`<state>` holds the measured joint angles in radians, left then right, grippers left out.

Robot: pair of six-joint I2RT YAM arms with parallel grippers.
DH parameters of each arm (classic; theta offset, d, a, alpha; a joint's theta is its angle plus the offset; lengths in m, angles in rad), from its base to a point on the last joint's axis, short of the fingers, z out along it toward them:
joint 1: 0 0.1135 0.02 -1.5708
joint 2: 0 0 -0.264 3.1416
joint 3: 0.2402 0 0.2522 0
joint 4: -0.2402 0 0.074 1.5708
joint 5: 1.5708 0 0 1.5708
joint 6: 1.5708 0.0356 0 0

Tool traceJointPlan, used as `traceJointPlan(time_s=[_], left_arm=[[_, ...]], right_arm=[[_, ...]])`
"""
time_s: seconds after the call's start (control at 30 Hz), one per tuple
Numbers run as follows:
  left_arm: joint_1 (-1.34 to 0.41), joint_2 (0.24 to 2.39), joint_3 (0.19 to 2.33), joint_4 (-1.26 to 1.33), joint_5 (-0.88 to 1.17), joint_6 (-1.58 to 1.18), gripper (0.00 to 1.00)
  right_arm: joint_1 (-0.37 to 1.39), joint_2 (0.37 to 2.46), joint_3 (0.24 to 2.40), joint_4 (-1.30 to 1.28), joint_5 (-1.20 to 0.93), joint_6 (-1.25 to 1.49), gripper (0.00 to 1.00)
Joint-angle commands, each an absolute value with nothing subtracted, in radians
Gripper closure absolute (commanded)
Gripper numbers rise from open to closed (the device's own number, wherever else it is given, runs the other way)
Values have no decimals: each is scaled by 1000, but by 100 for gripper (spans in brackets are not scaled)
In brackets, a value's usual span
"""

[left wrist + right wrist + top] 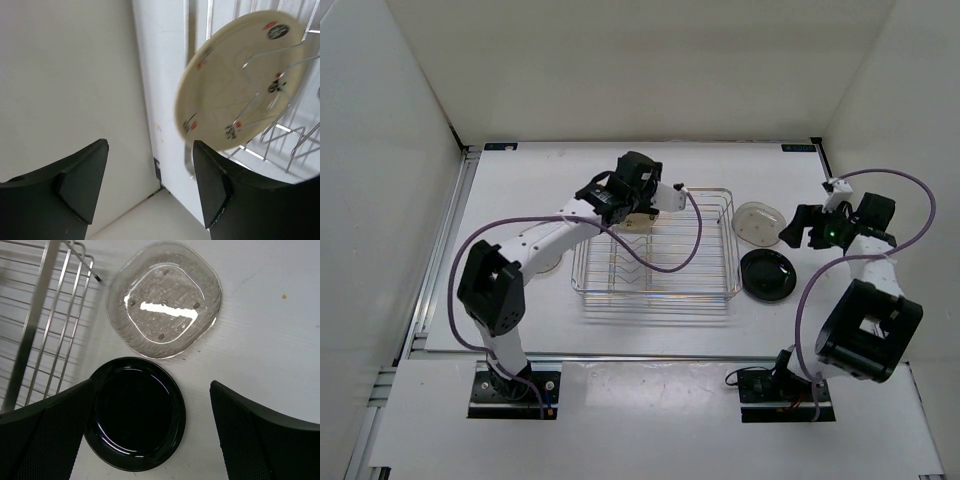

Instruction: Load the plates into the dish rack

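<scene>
While both arms reach out over the table [520, 170], the stock stands as follows.

Rack [655, 262]: chrome wire, at mid-table, between the two arms, one long side toward the bases.

Tan plate [240, 80]: inside the rack, standing on edge and tilted, propped by the zigzag wires that cross its face. Small red and black marks on that face. In the top view it sits in the rack's far-left part, under the left wrist.

Left pincer [150, 170]: fingers wide apart, nothing between them. One finger is just beside the tan plate's rim; whether it touches cannot be told.

Black plate [135, 415]: glossy, flat on the table, outside the rack, just right of its near-right corner.

Clear plate [165, 297]: pale and translucent, flat on the table, right of the rack and beyond the black plate. The two rims meet or nearly meet; which cannot be told.

Right pincer [151, 390]: fingers wide apart, holding nothing. It hangs by the right edge of the clear plate, and in the wrist view one finger stands at each side of the black plate.

Pale disc [552, 264]: on the table left of the rack, partly hidden by the left arm, too covered to tell more.

Cables [932, 205]: purple, one per arm. The left one loops across the rack.
</scene>
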<state>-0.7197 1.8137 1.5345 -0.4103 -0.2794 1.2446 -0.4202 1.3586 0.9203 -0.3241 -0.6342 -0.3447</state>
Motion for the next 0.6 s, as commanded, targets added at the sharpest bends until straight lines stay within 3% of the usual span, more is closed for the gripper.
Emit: traceJointPlan(time_s=[0.0, 0.2, 0.37, 0.57], left_arm=[[-730, 1652, 1534, -397, -360, 1169, 19], [-638, 1456, 1471, -397, -466, 971, 11], [-497, 1290, 1287, -397, -479, 781, 6], [-287, 1095, 1065, -407, -353, 640, 4]], right_arm=[[-472, 1432, 994, -347, -658, -331, 3], [-521, 1696, 1129, -454, -756, -341, 23], [-522, 1781, 1204, -454, -765, -337, 23], [-522, 1908, 1307, -454, -775, -296, 23]])
